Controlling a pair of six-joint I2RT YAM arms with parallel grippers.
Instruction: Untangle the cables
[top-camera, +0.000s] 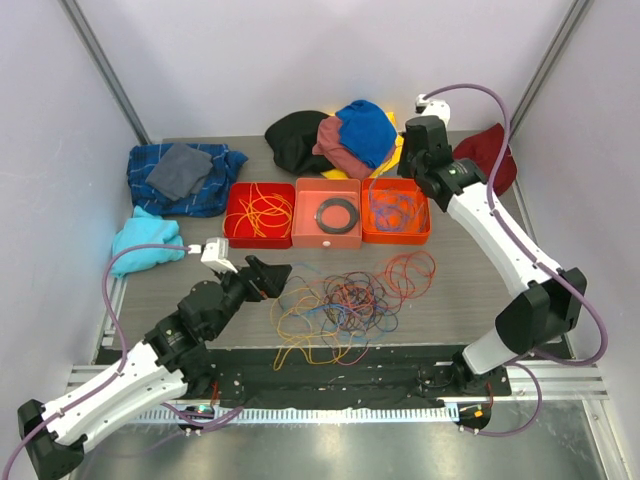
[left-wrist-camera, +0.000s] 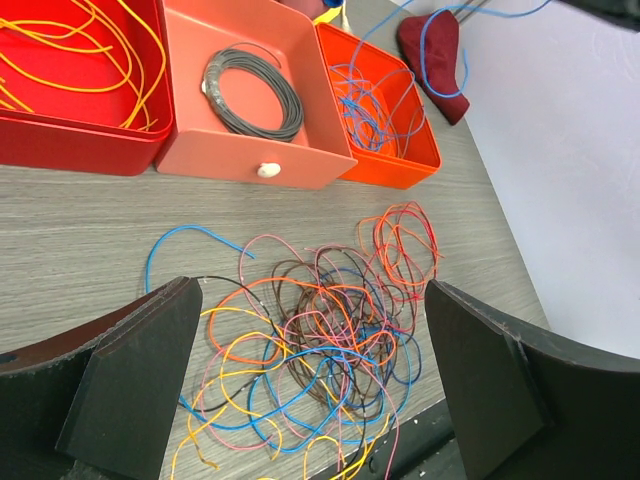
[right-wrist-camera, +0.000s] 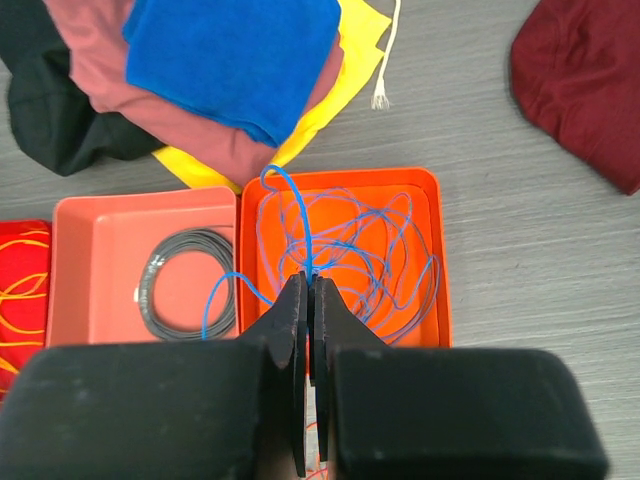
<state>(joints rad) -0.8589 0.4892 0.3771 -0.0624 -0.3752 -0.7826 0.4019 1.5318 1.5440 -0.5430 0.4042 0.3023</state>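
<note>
At your far left a blue plaid cloth (top-camera: 205, 190) with a grey rag (top-camera: 180, 168) on it lies beside a turquoise cloth (top-camera: 145, 245), both apart from the work. Your left gripper (top-camera: 272, 277) hovers well above the grey wood-grain table (top-camera: 150, 290), fingers spread wide with nothing between them. Just ahead of it on the table lies the tangled heap of thin orange, yellow, blue and red cables (top-camera: 345, 300), near of the trays. Three trays stand touching in a row: a red plastic tray (top-camera: 228, 222) with yellow-orange cables (top-camera: 260, 212), a salmon tray (top-camera: 310, 238) with a black coiled ring (top-camera: 337, 212), and an orange tray (top-camera: 395, 238) with loose blue cables (top-camera: 395, 205). Your right gripper (right-wrist-camera: 310, 285) hangs over that orange tray, fingers clenched on one blue cable (right-wrist-camera: 295, 205) that loops up out of it. Beyond the trays sits a pile of black, mauve, blue and yellow cloths (top-camera: 340, 135), and at far right a dark red cloth (top-camera: 490, 150).
</note>
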